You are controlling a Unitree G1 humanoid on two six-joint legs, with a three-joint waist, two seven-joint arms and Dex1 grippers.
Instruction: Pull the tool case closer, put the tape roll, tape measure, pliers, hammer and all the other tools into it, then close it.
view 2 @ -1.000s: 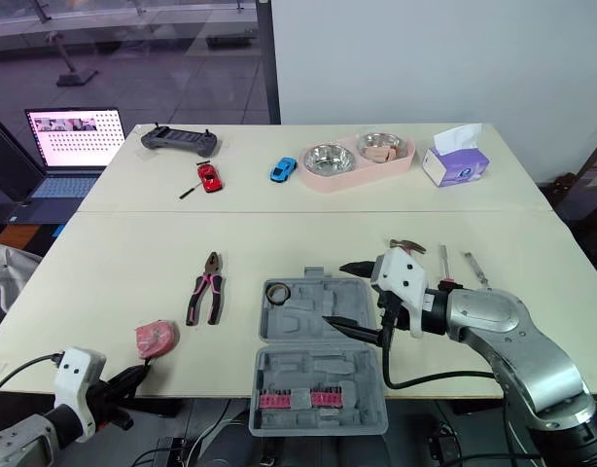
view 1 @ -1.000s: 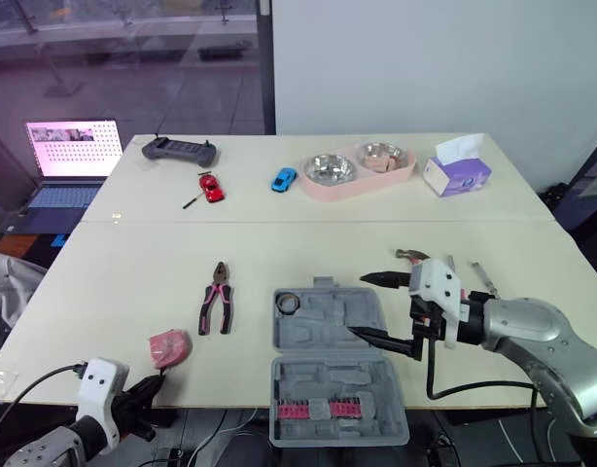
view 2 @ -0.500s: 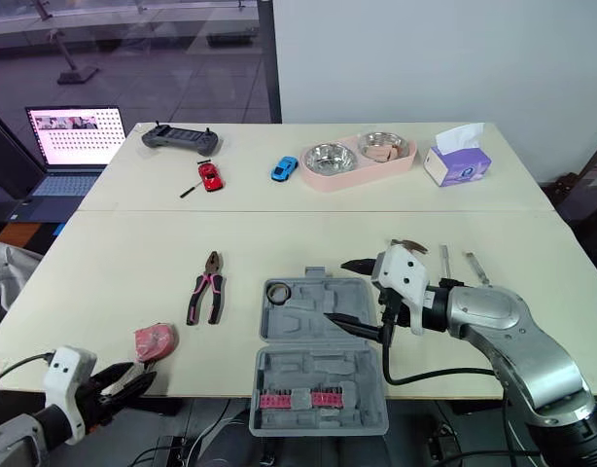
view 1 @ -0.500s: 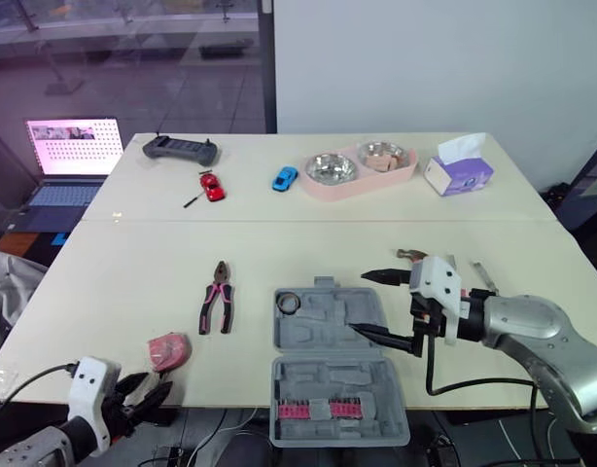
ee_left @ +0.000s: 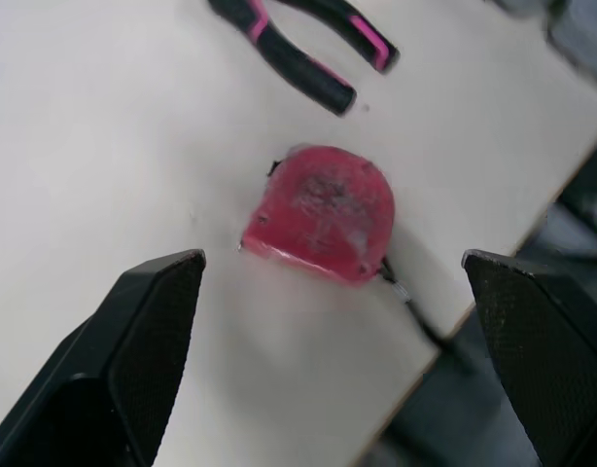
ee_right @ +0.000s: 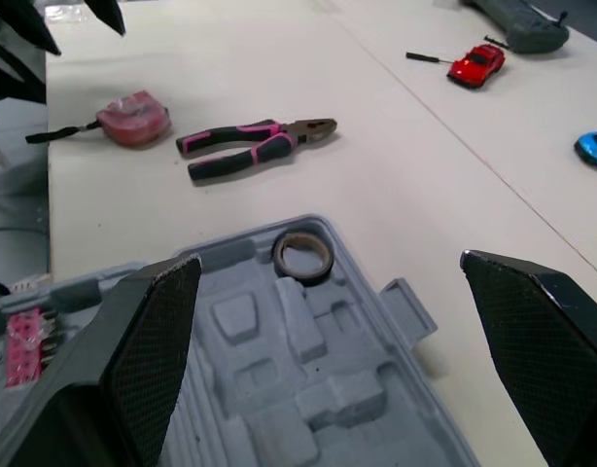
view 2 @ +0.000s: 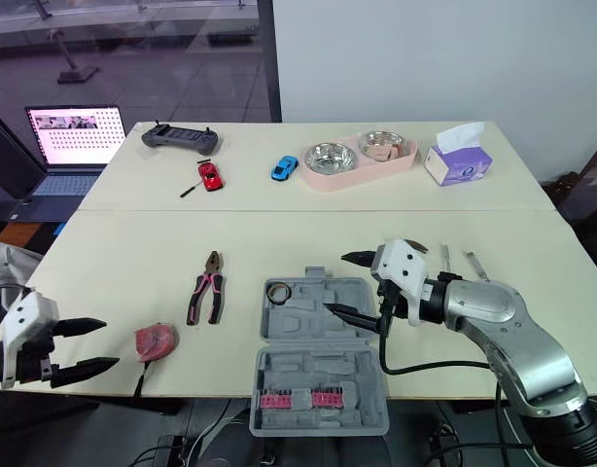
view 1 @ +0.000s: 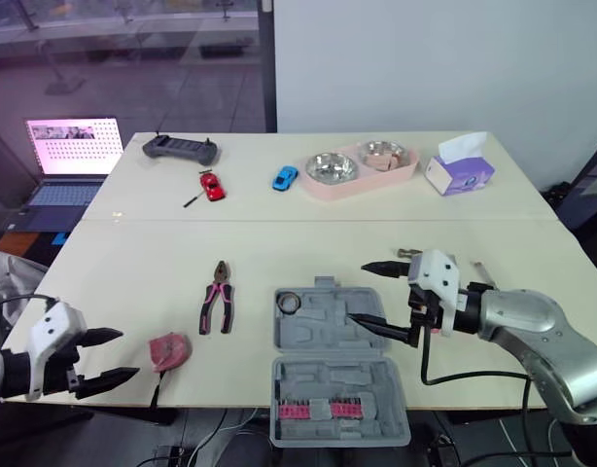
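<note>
grey tool case lies open on the tabletop at centre near. its near half, which carries a pink bit set, reaches past the near edge. tape roll sits in the far left pocket of the case's far half. right tool is released, fingers spread wide, and hangs over the right side of that far half; contact with the case cannot be told. hammer lies on the tabletop just beyond the right tool, head visible, the rest hidden behind it. two slim metal tools lie right of the hammer. pliers, black and pink handles, lie flat left of the case and apart from it. red tape measure rests near the near edge, left of the pliers' handles, its strap trailing over the edge. left tool is released, fingers spread, just left of the tape measure and not touching it; in the left wrist view the tape measure lies between its two fingers.
</note>
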